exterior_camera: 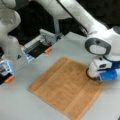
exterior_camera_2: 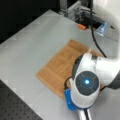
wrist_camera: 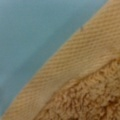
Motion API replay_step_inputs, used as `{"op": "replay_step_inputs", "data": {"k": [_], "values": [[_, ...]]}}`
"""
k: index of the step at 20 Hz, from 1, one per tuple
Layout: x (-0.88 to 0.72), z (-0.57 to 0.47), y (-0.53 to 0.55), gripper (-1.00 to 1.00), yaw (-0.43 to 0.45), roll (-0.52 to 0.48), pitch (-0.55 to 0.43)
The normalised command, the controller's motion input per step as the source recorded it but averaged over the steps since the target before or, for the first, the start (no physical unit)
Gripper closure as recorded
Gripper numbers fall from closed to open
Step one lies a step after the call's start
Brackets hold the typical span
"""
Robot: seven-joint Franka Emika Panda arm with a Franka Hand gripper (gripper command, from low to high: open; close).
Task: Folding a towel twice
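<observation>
Square terry towel (exterior_camera: 66, 88) unfolded, hand (exterior_camera: 96, 78) seemingly at its hem

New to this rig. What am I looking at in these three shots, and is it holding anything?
It is a white robot arm working over a grey table. Two cameras off the arm look down at the table; the third sits on the arm's wrist. An orange-brown towel lies flat and unfolded in both front views. The end effector is down at the towel's edge, at a front view's right. The wrist view shows a close-up of the towel's woven edge band against the table. The fingers are hidden, but the gripper is fully open and holding nothing.
</observation>
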Motion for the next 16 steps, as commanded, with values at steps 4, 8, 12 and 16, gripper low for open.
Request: {"op": "replay_step_inputs", "data": {"k": [4, 8, 12, 16], "values": [[-0.40, -0.07, 0.04, 1.00, -0.039, -0.081, -0.030], [-0.34, -0.07, 0.02, 1.00, -0.049, -0.062, -0.062], [-0.29, -0.07, 0.04, 1.00, -0.059, -0.048, -0.080], [-0.25, -0.08, 0.02, 1.00, -0.078, -0.051, -0.111]]}}
